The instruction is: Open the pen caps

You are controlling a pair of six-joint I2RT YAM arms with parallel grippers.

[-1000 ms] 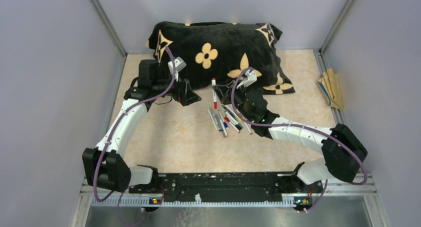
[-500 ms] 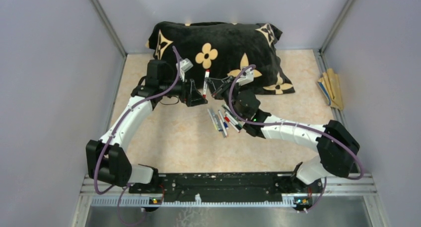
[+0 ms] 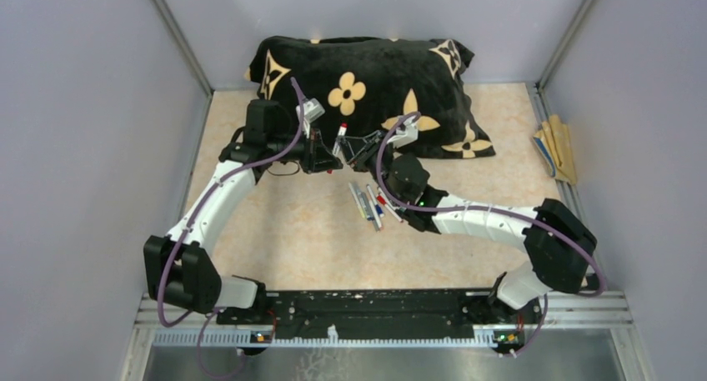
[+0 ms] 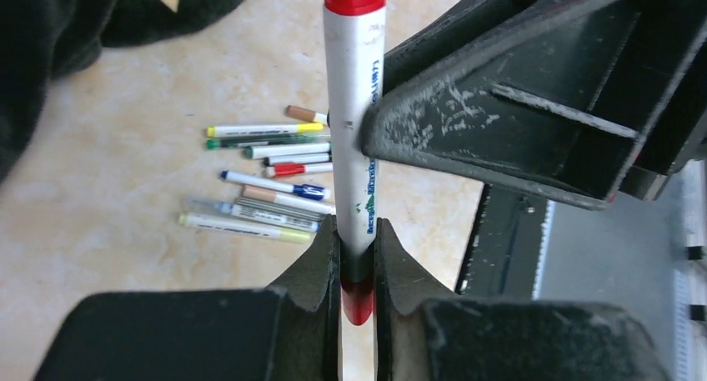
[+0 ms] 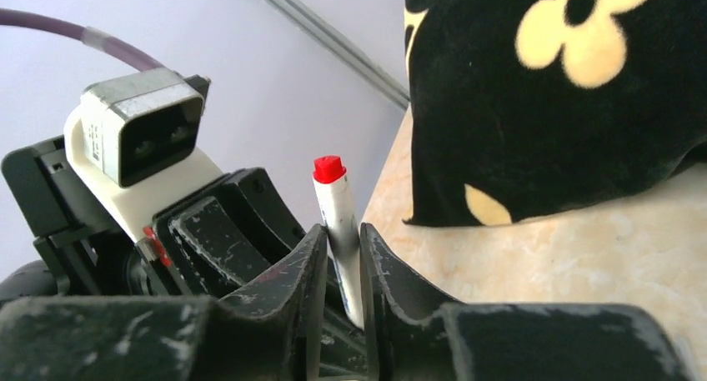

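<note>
Compared with one second earlier, when the right gripper (image 5: 342,248) carried the held pen (image 4: 354,131) alone and the left gripper (image 4: 357,252) stood well apart on its left, the two grippers now meet on that pen. It has shifted leftward and tilts, over the bench (image 3: 283,231) toward the far edge, just in front of the pillow (image 3: 375,72). The loose pens (image 3: 375,204) near the middle of the bench lie as they did. Counted: two grippers, one held pen, one pillow along the far edge, a small stack of folded tan cloth (image 3: 557,147) at the right edge, and about ten loose pens, which overlap too much for an exact count. The held pen has a white barrel with small printed lettering, a red cap (image 5: 328,168) seated on its upper end, and a dark band with a red tip at its lower end. The left gripper's fingers are clamped on that lower end. The right gripper's fingers are opening around the barrel below the cap. The loose pens' caps show yellow, green, red, blue and brown.
</note>
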